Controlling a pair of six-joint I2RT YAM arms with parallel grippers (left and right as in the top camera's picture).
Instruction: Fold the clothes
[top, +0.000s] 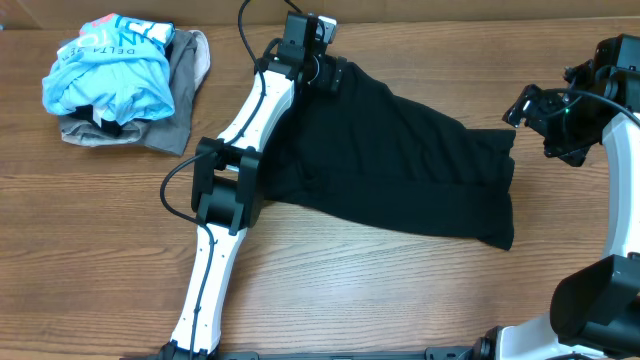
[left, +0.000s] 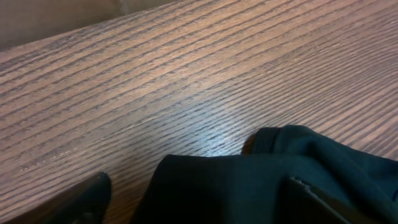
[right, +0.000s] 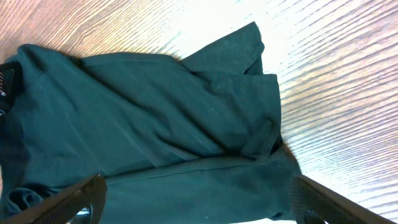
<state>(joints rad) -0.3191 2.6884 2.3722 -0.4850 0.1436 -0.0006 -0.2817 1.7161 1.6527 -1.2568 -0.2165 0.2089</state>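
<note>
On the desk (top: 400, 290), the left hand (top: 332, 76) and right hand (top: 530, 125) gape, released, over the black garment (top: 400, 170) (not yet folded): next, probably pinch its edges.

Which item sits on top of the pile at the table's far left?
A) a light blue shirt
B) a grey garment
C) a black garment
A: the light blue shirt lies over the grey garment, and the black garment is spread out apart from them.
</note>
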